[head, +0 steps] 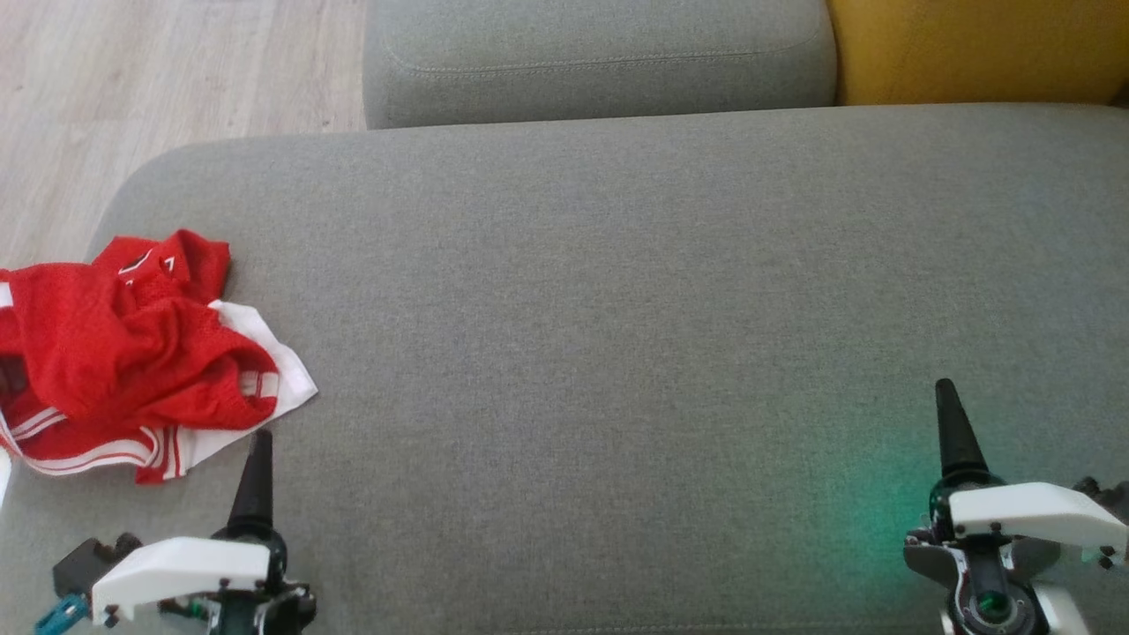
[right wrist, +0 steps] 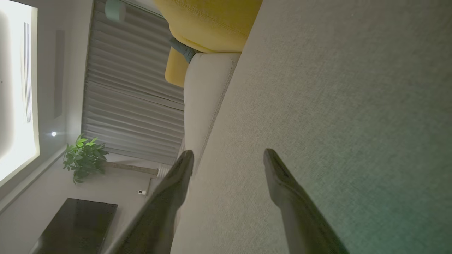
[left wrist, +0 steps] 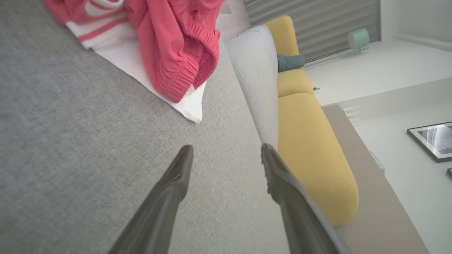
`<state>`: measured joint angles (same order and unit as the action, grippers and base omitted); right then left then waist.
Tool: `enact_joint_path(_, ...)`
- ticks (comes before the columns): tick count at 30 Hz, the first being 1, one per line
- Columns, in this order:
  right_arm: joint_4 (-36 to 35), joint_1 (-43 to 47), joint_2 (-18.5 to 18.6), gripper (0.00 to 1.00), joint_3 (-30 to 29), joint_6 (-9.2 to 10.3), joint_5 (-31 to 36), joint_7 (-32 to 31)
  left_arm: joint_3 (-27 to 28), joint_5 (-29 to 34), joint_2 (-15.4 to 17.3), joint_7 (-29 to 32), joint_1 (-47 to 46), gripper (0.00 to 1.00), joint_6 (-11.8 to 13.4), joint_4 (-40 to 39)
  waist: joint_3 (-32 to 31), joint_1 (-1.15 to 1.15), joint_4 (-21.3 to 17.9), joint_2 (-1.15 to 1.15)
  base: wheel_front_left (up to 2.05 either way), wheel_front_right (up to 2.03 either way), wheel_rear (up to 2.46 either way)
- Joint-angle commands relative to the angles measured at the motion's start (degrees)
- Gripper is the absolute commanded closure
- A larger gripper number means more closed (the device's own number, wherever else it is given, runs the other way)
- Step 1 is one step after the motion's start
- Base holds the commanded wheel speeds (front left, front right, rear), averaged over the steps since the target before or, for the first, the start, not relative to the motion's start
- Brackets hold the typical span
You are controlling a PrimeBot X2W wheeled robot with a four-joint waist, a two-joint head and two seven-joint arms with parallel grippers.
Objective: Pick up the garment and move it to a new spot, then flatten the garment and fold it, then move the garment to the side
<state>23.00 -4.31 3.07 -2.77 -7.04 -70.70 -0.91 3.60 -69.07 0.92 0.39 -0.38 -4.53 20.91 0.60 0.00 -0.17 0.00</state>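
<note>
the first step is in hand: the pick-up has not yet begun. the garment [head: 115,353] lies crumpled at nine o'clock on the grey seat [head: 617,309], a heap of red mesh with striped trim over a white layer, its left part running off the head view's edge. the left claw [left wrist: 226,150] hovers at seven o'clock, spread wide and holding nothing, with the heap's near edge just beyond its tip toward eleven o'clock. the right claw [right wrist: 229,153] hovers at five o'clock, equally wide and empty, well apart from the cloth.

next move, as i judge it: the left claw reaches toward eleven o'clock, comes down over a raised fold and pinches it. the mesh looks limp, so a grab at the loose white edge may lift only one layer.
</note>
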Motion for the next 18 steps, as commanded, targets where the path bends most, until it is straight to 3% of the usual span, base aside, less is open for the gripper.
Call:
enact_joint_path(1,-1.51,-3.27,1.07,0.00,0.64,-0.13,1.99,0.93,0.22,1.85,0.76,-0.54,-2.59,0.00,0.29,-1.86,-0.06,0.00,-0.01,0.00,0.00,0.00,0.00)
enact_joint_path(18,0.77,-5.04,0.75,0.00,2.14,-0.19,15.58,3.81,-0.32,15.25,0.99,-3.39,-2.95,0.00,2.95,-1.00,-0.23,0.00,-0.37,0.00,0.00,0.00,0.00)
